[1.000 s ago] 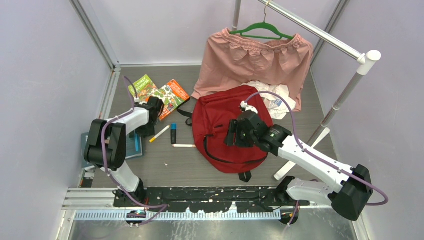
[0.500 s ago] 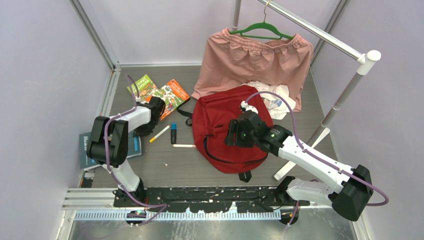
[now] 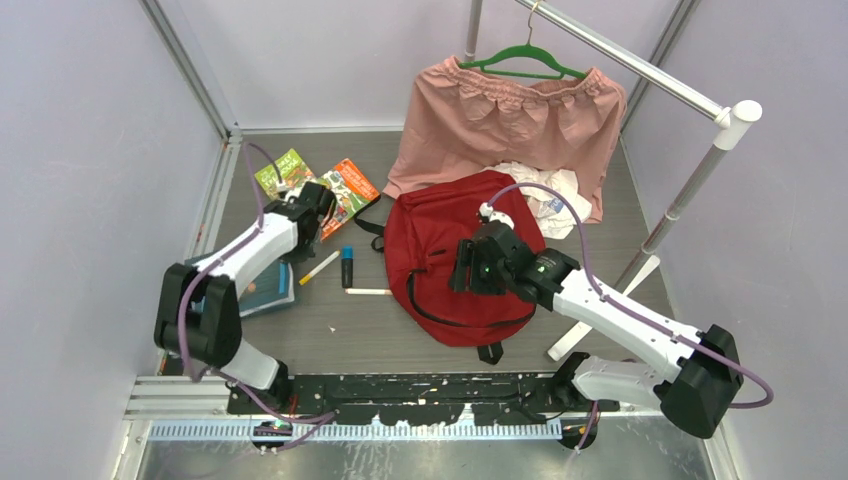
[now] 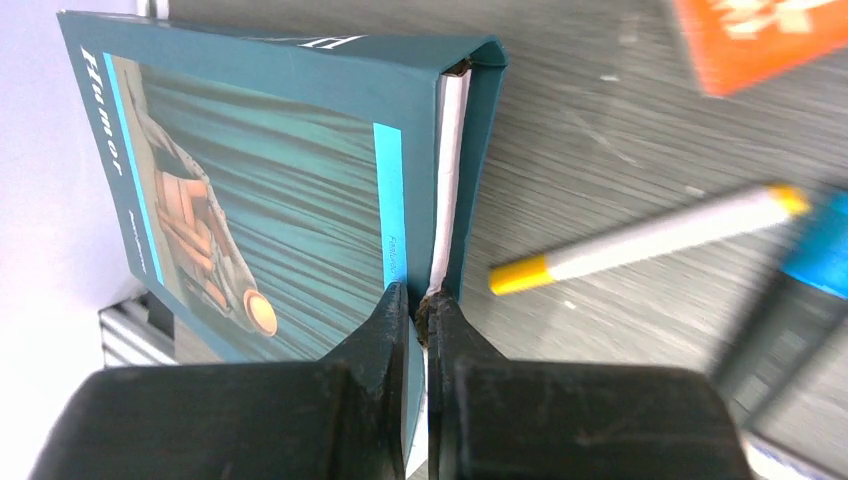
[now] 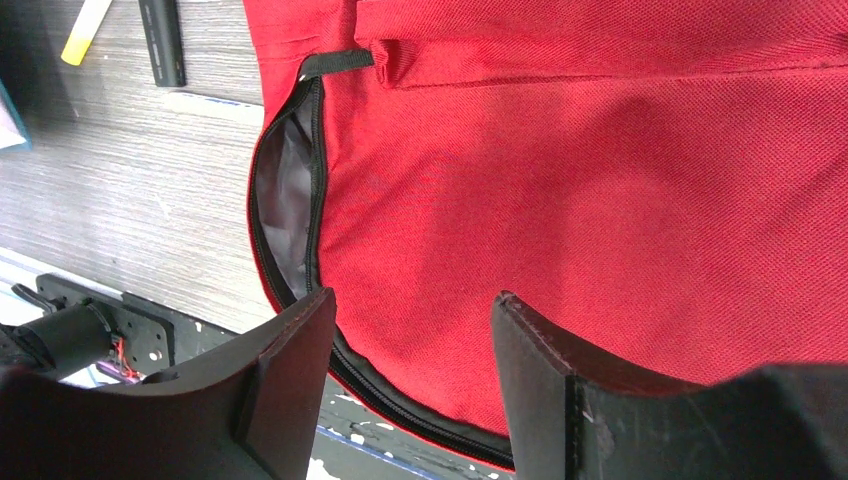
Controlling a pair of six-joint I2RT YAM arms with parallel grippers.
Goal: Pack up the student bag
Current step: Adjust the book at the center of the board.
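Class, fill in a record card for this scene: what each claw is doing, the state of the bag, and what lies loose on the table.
Left claw: shut on the cover edge of the teal book
Right claw: open, above the red bag, gripping nothing
Bag zip: partly open, grey lining showing
Loose on table: yellow-tipped marker, blue marker, white pen, green book, orange book
Behind bag: pink garment on green hanger, white cloth

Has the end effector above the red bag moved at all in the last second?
No. Seen from above, the right end effector stays over the same patch of the red bag.
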